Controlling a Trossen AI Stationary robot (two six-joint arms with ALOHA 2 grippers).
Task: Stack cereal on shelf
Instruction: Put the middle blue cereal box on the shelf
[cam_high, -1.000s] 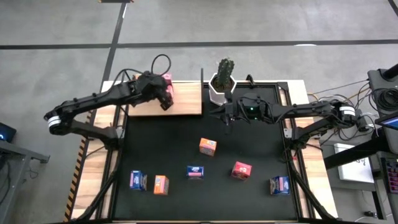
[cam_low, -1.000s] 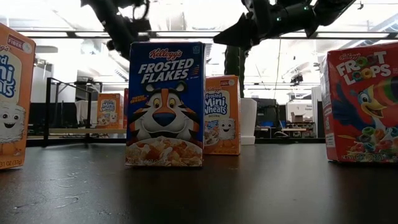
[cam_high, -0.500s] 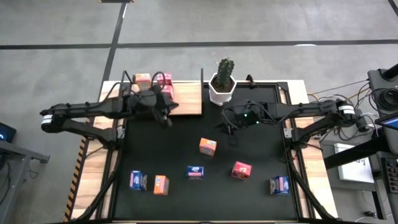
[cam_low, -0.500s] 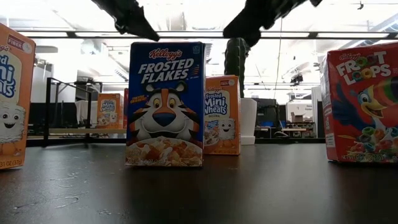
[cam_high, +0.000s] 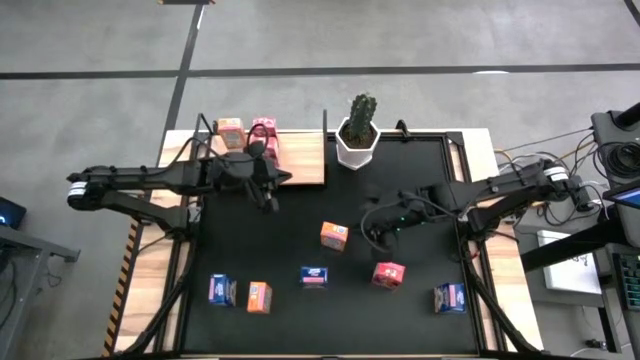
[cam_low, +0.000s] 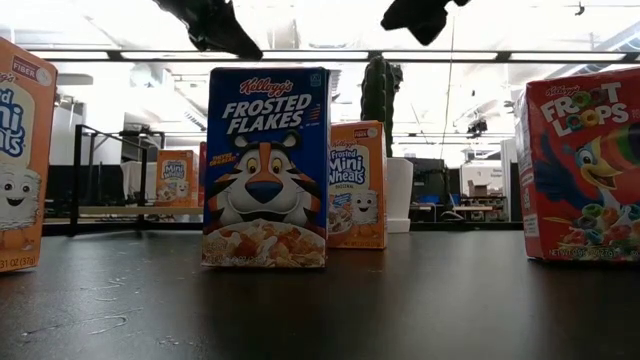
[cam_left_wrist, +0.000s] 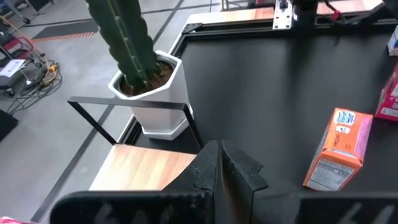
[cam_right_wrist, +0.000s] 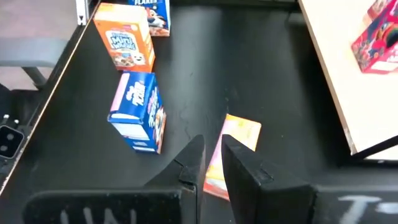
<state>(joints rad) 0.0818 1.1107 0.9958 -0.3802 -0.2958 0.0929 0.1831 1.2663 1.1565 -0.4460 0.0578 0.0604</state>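
Note:
The shelf (cam_high: 285, 165), a light-wood board with thin black posts, lies at the mat's far left. An orange cereal box (cam_high: 230, 128) and two pink-red ones (cam_high: 263, 131) stand on it. Several more cereal boxes stand on the black mat: orange (cam_high: 334, 235), blue (cam_high: 314, 276), pink-red (cam_high: 388, 273), blue (cam_high: 449, 297), blue (cam_high: 221, 290), orange (cam_high: 259, 296). My left gripper (cam_high: 268, 203) hangs shut and empty just off the shelf's near edge (cam_left_wrist: 143, 171). My right gripper (cam_high: 372, 236) hovers beside the orange box (cam_right_wrist: 239, 140), its fingers closed to a thin slit with nothing between them.
A cactus in a white pot (cam_high: 357, 140) stands at the mat's far edge, right of the shelf. A black post frame (cam_left_wrist: 130, 109) rises at the shelf's right end. Bare mat lies between the pot and the middle boxes.
My left gripper has drawn back from over the shelf toward the near edge, uncovering the three boxes there. My right gripper has swung from beside the pot toward the near edge, to the orange box in the middle, and has risen a little. No box has moved.

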